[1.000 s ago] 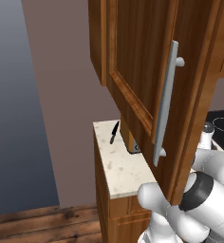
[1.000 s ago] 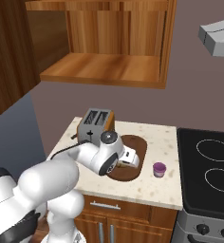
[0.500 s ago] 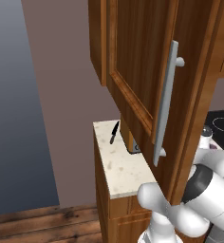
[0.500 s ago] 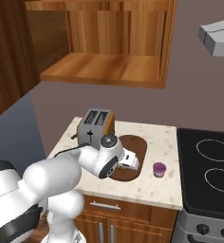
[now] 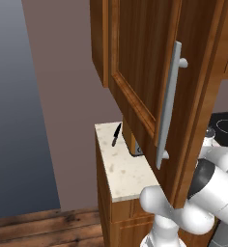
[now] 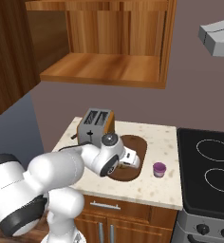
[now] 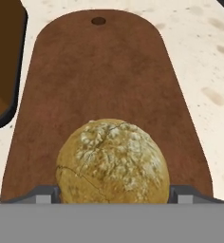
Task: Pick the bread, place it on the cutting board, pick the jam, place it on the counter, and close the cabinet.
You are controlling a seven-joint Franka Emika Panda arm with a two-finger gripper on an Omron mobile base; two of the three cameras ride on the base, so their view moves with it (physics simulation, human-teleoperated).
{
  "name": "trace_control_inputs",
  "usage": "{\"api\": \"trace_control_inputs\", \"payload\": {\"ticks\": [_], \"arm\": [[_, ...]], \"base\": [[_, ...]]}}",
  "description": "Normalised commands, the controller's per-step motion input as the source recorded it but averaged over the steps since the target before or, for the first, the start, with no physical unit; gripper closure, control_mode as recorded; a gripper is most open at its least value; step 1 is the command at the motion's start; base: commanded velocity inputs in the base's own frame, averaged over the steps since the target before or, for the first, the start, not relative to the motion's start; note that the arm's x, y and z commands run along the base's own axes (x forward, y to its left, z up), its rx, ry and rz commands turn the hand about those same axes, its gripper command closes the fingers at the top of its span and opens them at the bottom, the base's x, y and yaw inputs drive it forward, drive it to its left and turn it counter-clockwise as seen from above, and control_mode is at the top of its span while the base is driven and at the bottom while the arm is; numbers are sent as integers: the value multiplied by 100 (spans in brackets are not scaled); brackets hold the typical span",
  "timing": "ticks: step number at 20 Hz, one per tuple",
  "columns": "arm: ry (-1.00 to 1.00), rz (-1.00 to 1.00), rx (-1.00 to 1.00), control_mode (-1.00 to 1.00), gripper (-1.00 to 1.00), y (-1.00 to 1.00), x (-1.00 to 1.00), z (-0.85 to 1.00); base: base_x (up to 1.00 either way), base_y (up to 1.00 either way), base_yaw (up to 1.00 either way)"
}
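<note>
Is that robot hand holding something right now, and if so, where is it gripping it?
It seems to hold the bread, a round bun, by its two opposite sides, one finger on each, just over the cutting board. Whether the fingers actually press it cannot be told.

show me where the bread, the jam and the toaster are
bread (image 7: 113, 162), hand view, middle of its cracked top
jam (image 6: 159, 169), right base view, side of the jar
toaster (image 6: 96, 124), right base view, its slotted top

A silver-and-brown toaster (image 6: 96, 124) stands upright at the far left of the stone top, two slots facing up. To the right sits a black stovetop (image 6: 206, 166) with ring burners, knobs along its near edge. A grey range hood (image 6: 219, 37) hangs high on the right. Wooden plank floor (image 5: 43, 226) runs below, left.
</note>
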Motion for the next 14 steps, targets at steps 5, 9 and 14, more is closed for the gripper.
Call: {"api": "trace_control_inputs", "payload": {"ticks": [5,9,14], "arm": [[0,0,0,-100,100,0,8,-9],[0,0,0,-100,100,0,4,-14],[0,0,0,-100,100,0,1,-15]], "base": [[0,0,0],[0,0,0],[0,0,0]]}}
